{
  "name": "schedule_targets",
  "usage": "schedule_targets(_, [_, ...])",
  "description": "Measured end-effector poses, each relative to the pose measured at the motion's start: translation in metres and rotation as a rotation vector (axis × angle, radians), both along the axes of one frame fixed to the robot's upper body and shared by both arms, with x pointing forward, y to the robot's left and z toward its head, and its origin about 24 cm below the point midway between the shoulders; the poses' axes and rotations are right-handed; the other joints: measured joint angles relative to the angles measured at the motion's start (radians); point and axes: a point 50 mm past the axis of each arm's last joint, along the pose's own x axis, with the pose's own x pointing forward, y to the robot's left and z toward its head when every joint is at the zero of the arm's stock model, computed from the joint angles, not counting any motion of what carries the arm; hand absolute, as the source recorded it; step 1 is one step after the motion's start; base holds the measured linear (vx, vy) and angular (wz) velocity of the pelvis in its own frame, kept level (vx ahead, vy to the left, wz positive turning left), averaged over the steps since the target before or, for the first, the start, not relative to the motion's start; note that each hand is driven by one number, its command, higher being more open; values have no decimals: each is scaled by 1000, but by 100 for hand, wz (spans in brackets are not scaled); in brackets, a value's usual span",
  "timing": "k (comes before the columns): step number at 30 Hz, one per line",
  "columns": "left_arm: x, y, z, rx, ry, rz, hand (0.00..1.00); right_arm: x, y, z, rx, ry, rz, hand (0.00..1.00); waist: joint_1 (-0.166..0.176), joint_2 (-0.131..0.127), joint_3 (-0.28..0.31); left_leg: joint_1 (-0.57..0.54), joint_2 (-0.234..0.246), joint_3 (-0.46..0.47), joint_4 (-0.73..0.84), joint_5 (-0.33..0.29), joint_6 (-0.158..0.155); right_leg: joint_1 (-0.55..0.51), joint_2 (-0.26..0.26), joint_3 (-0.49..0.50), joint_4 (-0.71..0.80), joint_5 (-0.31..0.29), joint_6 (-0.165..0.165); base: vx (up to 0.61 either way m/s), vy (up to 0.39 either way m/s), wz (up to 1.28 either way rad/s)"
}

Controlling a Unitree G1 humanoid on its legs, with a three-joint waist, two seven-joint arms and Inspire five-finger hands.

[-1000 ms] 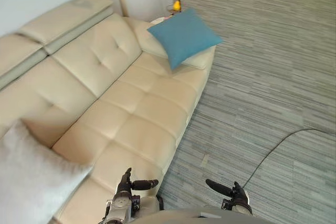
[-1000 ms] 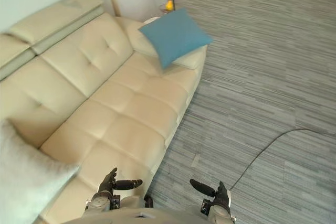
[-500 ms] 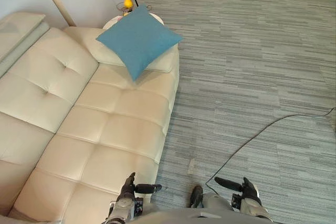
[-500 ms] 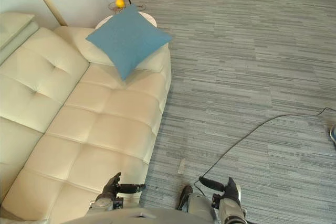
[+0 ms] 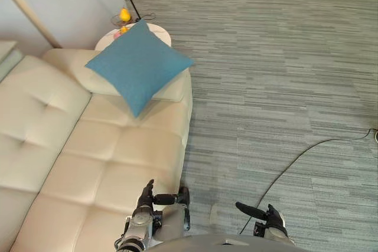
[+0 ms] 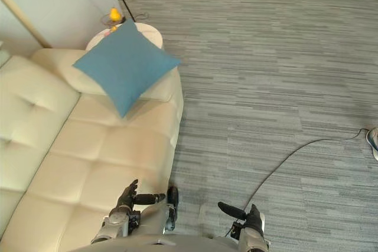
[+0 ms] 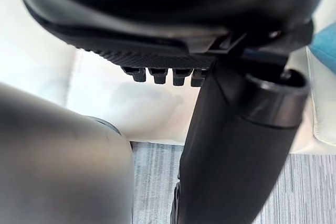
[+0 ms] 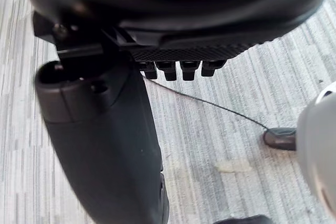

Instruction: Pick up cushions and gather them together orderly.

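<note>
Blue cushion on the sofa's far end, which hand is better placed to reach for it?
Left, probably. The left hand is over the sofa where the blue cushion lies farther along; the right hand hangs over the carpet.

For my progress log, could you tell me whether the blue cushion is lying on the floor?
No, the blue cushion sits on the cream sofa, propped against its armrest.

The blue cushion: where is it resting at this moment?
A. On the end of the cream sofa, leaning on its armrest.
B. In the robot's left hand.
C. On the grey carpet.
A: the blue cushion lies tilted against the armrest at the end of the cream sofa, off the carpet, and the left hand is open and holds nothing.
</note>
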Motion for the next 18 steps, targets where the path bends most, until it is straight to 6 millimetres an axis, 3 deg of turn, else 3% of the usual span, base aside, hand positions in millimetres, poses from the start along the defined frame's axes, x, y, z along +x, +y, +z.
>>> schedule_targets(1, [-1, -1, -1, 0, 7, -7, 100, -1, 0, 0, 0, 0, 15, 100, -5, -4, -2, 53, -27, 8, -3, -32, 22, -91, -51, 12, 276, 5, 48, 383, 143, 5])
schedule_targets(2, [-1, -1, -1, 2, 11, -14, 100, -1, 0, 0, 4, -1, 17, 100, -12, -6, 0, 95, -39, 2, -22, -53, 26, -159, -84, 15, 458, 45, 92, 380, 127, 14])
schedule_targets(3, [-2, 0, -2, 5, 19, -14, 100, -1, 2, -1, 12, 0, 19, 100, -14, -12, 5, 137, -47, -5, -35, -70, 31, -210, -116, 13, 603, 57, 94, 438, 78, 23])
schedule_targets(5, [-11, 3, -6, 12, 56, -7, 100, 3, 1, 1, 11, -18, 26, 100, -20, -8, 10, 251, -39, -28, -75, -99, 21, -275, -164, -72, 742, 31, 44, 477, 22, 24])
schedule_targets(7, [-14, 4, -7, 9, 65, 4, 100, 6, -1, 3, -2, -31, 42, 100, -23, 1, 17, 338, -14, -40, -118, -109, 6, -316, -175, -143, 663, 2, 5, 329, -84, 17])
schedule_targets(8, [-15, 4, -7, 9, 66, 5, 100, 8, -1, 3, -4, -36, 43, 100, -25, 1, 17, 353, -3, -45, -124, -115, -4, -332, -171, -158, 621, 2, 3, 245, -103, 15])
schedule_targets(10, [-17, 5, -8, 10, 73, 9, 100, 14, 0, 5, -3, -52, 49, 100, -32, 4, 19, 378, 45, -67, -132, -144, -48, -401, -109, -137, 374, 20, 7, 279, -221, 19])
schedule_targets(11, [-18, 6, -9, 11, 80, 9, 100, 14, 0, 4, -1, -49, 52, 100, -43, 2, 19, 377, 61, -84, -130, -155, -67, -415, -69, -78, 235, 60, 10, 464, -453, 47])
schedule_targets(12, [-19, 7, -10, 14, 94, 5, 100, 10, -6, 3, -11, -29, 53, 100, -62, 5, 20, 379, 81, -132, -126, -177, -99, -396, -11, -29, 174, 178, -29, 333, -361, 40])
schedule_targets(13, [-19, 4, -10, 5, 96, 6, 100, 9, -9, 3, -19, -21, 51, 100, -58, 22, 23, 380, 93, -161, -132, -177, -98, -392, 1, -38, 175, 167, -19, 376, -429, 34])
schedule_targets(14, [-18, 0, -10, -2, 94, -12, 100, 7, -20, 4, -42, -16, 37, 100, -59, 41, 31, 384, 101, -205, -133, -173, -98, -406, 11, -32, 240, 117, -21, 212, -264, 6])
schedule_targets(16, [-20, -2, -12, -1, 105, -12, 100, 3, -29, 4, -61, 4, 23, 100, -66, 53, 27, 395, 113, -233, -117, -176, -103, -406, 15, -43, 288, 53, -52, 268, -326, 18])
schedule_targets(18, [-21, -4, -12, -10, 109, -9, 100, -3, -35, 3, -68, 14, -1, 100, -72, 69, 28, 336, 141, -269, 43, -180, -140, -346, 36, -90, 253, 25, -74, 273, -299, 51])
